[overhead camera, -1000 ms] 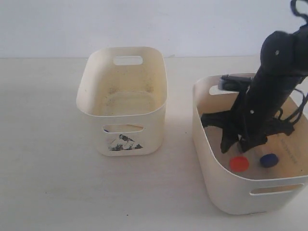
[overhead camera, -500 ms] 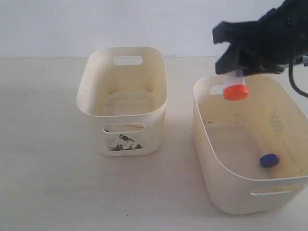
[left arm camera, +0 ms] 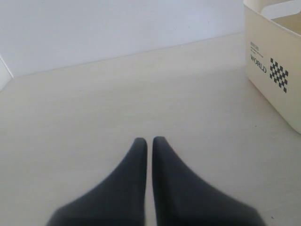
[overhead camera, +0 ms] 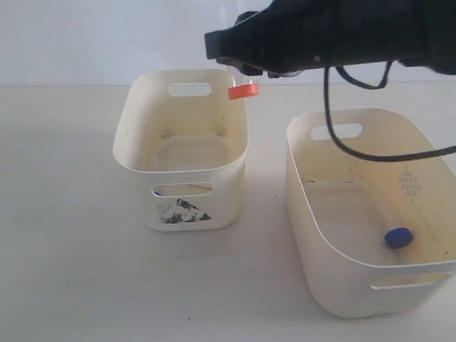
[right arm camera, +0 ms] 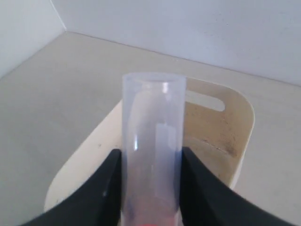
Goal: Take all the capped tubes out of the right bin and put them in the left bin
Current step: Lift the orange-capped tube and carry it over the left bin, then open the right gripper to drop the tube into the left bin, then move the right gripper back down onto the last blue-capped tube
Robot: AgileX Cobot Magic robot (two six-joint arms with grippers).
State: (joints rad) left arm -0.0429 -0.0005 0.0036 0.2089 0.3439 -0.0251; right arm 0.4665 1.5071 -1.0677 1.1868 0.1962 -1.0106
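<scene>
My right gripper [overhead camera: 239,71] is shut on a clear tube with an orange-red cap [overhead camera: 243,90] and holds it above the far right rim of the left bin [overhead camera: 182,164], the smaller tub with the mountain picture. In the right wrist view the clear tube [right arm camera: 153,141] stands between the two fingers [right arm camera: 101,188], over the left bin [right arm camera: 221,122]. A blue-capped tube [overhead camera: 398,237] lies on the floor of the right bin [overhead camera: 342,278]. My left gripper [left arm camera: 146,141] is shut on nothing above bare table, out of the exterior view.
The left wrist view shows a cream tub's side [left arm camera: 277,80] printed with WORLD and a checker mark. A black cable [overhead camera: 342,146] hangs from the right arm over the right bin. A white wall runs behind the table.
The right gripper rose out of the right bin with the orange-capped tube and swung left to the left bin's far rim. The blue-capped tube stayed put.
</scene>
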